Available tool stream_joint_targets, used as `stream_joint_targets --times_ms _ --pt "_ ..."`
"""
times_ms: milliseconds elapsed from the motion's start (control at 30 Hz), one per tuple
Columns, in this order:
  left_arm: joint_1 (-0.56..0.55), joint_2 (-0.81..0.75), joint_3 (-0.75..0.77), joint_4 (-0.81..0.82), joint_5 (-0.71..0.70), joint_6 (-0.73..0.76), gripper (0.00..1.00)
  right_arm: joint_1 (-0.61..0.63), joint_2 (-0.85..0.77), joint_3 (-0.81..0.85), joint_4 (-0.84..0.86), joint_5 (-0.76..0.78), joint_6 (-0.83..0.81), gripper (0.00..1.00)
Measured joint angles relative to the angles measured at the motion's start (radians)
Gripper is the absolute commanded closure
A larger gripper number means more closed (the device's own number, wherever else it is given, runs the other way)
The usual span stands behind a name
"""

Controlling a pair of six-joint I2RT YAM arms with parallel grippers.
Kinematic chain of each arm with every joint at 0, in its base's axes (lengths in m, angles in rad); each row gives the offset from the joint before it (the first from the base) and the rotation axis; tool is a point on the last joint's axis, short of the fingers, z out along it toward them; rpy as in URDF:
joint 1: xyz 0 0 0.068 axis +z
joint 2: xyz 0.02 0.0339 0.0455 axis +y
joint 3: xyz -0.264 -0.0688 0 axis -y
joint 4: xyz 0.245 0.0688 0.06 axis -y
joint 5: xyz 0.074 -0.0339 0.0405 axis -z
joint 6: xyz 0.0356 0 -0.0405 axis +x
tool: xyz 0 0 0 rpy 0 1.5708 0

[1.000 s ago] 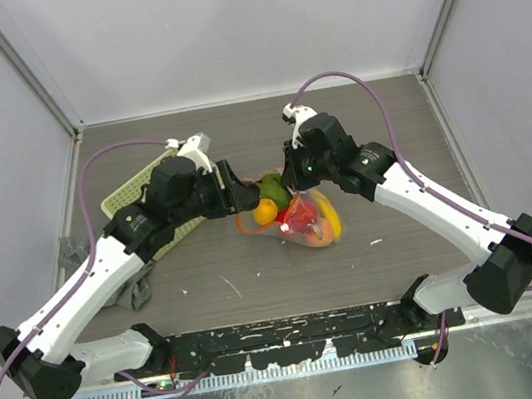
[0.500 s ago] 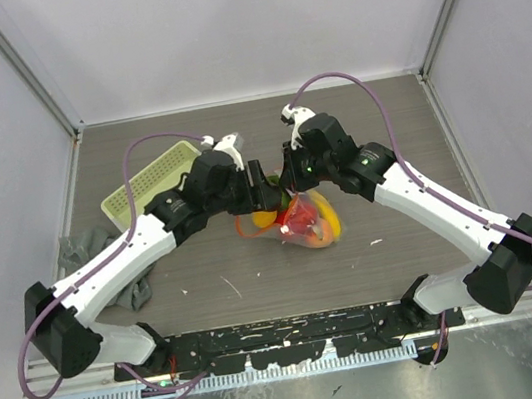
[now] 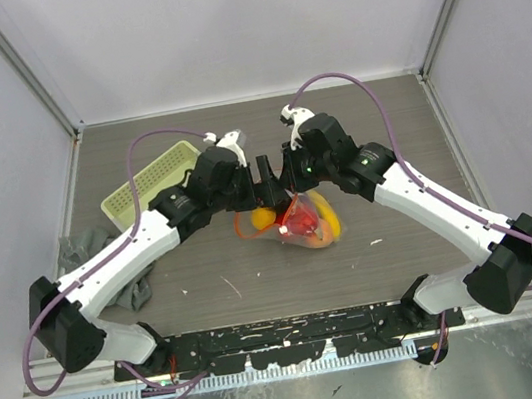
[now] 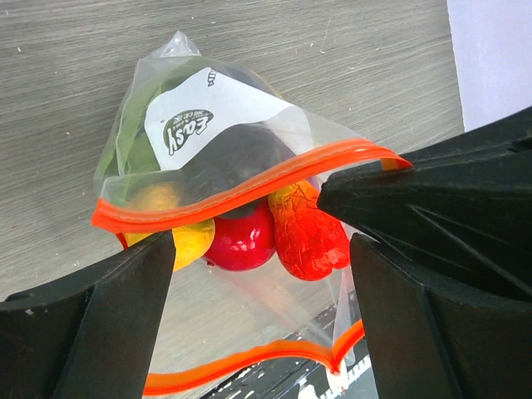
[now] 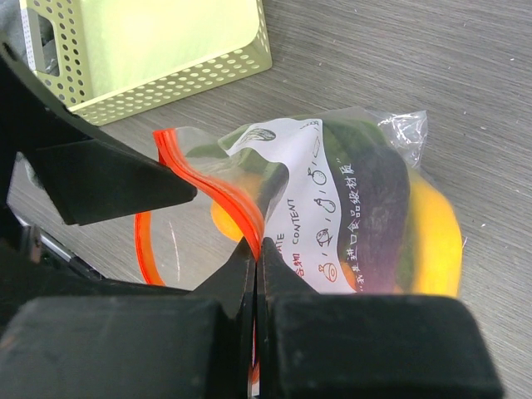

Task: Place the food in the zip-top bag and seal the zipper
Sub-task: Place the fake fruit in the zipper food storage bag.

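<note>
The zip-top bag is seen lying at the middle of the table, with the food packed inside it. Its orange zipper is pinched at one end by the right gripper, its jaws pressed together. The left gripper is spread wide by the bag's mouth, with nothing gripped. A mesh basket is set well apart, leftward.

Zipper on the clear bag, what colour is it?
The zipper is red-orange, clearest in the left wrist view.
</note>
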Motion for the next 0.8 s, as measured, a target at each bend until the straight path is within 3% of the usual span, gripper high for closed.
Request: stream_joint_targets --times_ms 467,800 --pt "0.004 -0.24 -0.007 -0.168 -0.098 0.009 0.13 0.001 0.0 0.0 0.0 -0.002 0.0 1.0" --pt "0.072 -0.239 -0.138 -0.222 -0.104 -0.006 0.19 0.003 0.0 0.0 0.0 -0.003 0.0 1.0"
